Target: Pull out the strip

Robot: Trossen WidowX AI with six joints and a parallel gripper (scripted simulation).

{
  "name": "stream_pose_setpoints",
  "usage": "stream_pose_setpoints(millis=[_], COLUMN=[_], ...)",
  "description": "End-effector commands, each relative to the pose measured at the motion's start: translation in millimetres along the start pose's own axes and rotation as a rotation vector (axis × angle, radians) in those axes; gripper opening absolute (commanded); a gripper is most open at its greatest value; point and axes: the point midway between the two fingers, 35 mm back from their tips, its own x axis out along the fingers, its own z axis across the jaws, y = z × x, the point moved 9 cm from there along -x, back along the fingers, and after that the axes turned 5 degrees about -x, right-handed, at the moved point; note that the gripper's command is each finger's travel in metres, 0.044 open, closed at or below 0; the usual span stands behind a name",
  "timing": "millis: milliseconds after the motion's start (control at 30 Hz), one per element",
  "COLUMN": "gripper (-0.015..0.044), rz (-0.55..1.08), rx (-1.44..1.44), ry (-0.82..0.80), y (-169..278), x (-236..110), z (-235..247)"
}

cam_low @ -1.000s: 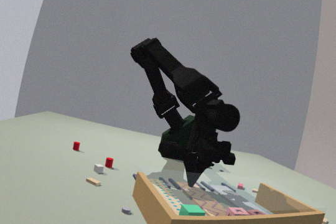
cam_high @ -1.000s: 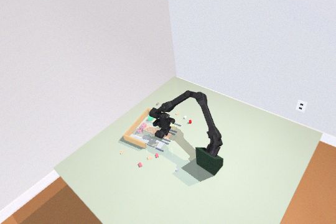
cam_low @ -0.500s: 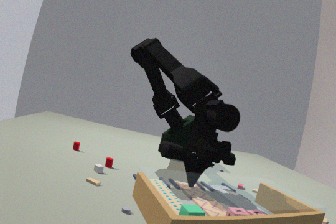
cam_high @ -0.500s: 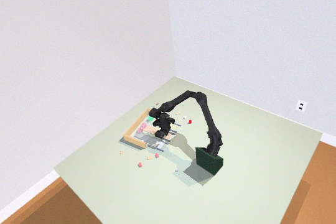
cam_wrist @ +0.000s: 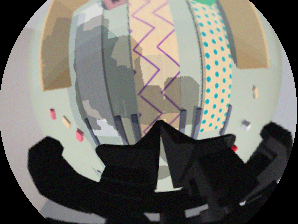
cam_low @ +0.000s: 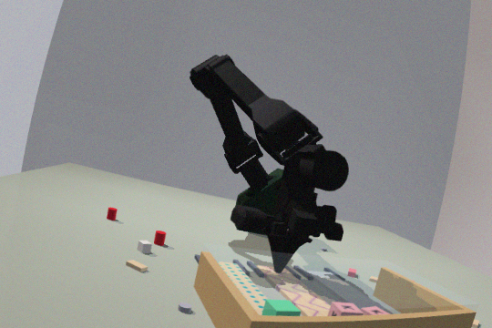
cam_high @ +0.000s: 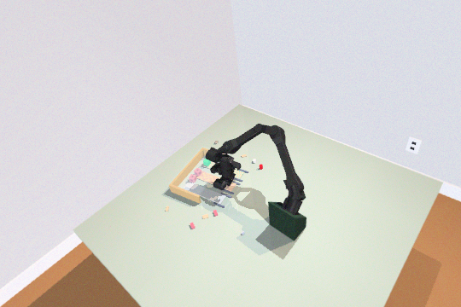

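Note:
A wooden tray (cam_high: 183,176) (cam_low: 219,295) (cam_wrist: 60,50) holds several strips side by side. Two pink cubes with dark marks stand at its far wall: one (cam_low: 344,309) on the peach zigzag strip (cam_wrist: 153,43) (cam_low: 305,302), the other (cam_low: 374,311) on a grey strip (cam_wrist: 89,63) to its left. I cannot read the marks. A green cube (cam_low: 280,308) sits on the teal-dotted strip (cam_wrist: 213,63) (cam_low: 241,281). My gripper (cam_wrist: 160,123) (cam_low: 280,270) (cam_high: 220,184) is shut. Its tips point down at the zigzag strip's near end, among the strips' dark handle bars.
Small loose pieces lie on the mat around the tray: two red cylinders (cam_low: 111,213) (cam_low: 159,237), a white cube (cam_low: 144,246), a tan block (cam_low: 137,265), a grey disc (cam_low: 185,308), and a pink bit (cam_high: 192,225). The arm's green base (cam_high: 287,221) stands right of the tray.

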Motion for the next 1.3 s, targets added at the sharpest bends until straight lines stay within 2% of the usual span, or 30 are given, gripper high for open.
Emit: stream_pose_setpoints(millis=[0,1267], gripper=[0.0000,0.0000], rz=[0.015,0.017], rx=[-0.010,-0.012], ry=[0.003,0.002], y=[10,67], x=[4,6], z=[2,6])
